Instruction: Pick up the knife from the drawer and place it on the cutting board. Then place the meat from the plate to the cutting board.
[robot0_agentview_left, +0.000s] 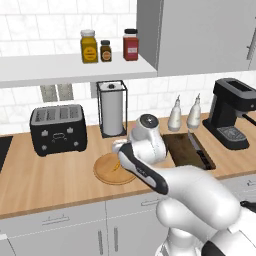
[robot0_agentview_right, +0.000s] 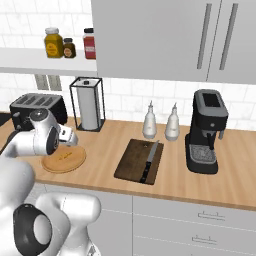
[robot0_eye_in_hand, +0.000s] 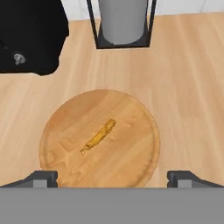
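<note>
Hand: the robot's hand (robot0_eye_in_hand: 112, 177) hangs above the plate, looking down on it. Its two dark fingertips (robot0_eye_in_hand: 40, 178) stand wide apart at either side of the plate's near rim, with nothing held between them.
Plate: a round tan wooden disc (robot0_eye_in_hand: 65, 127) lying flat on the wooden tabletop (robot0_eye_in_hand: 188, 78), in front of the toaster and the paper towel holder; in the left base view the arm covers part of it (robot0_agentview_left: 107, 172).
Meat: a small elongated orange-yellow strip (robot0_eye_in_hand: 98, 136) lying near the middle of the plate, slanted; also seen in the right base view (robot0_agentview_right: 64, 156).
Cutting board: a dark brown rectangle (robot0_agentview_right: 131, 160) flat on the tabletop, well to the right of the plate and in front of two white bottles (robot0_agentview_right: 149, 120).
Knife: black handle, grey blade (robot0_agentview_right: 148, 162), lying along the right part of the cutting board; also seen in the left base view (robot0_agentview_left: 198, 149).
Surroundings: a black toaster (robot0_agentview_left: 57, 129), a paper towel holder (robot0_agentview_left: 112, 107) and a black coffee machine (robot0_agentview_right: 205, 131) stand along the wall.
</note>
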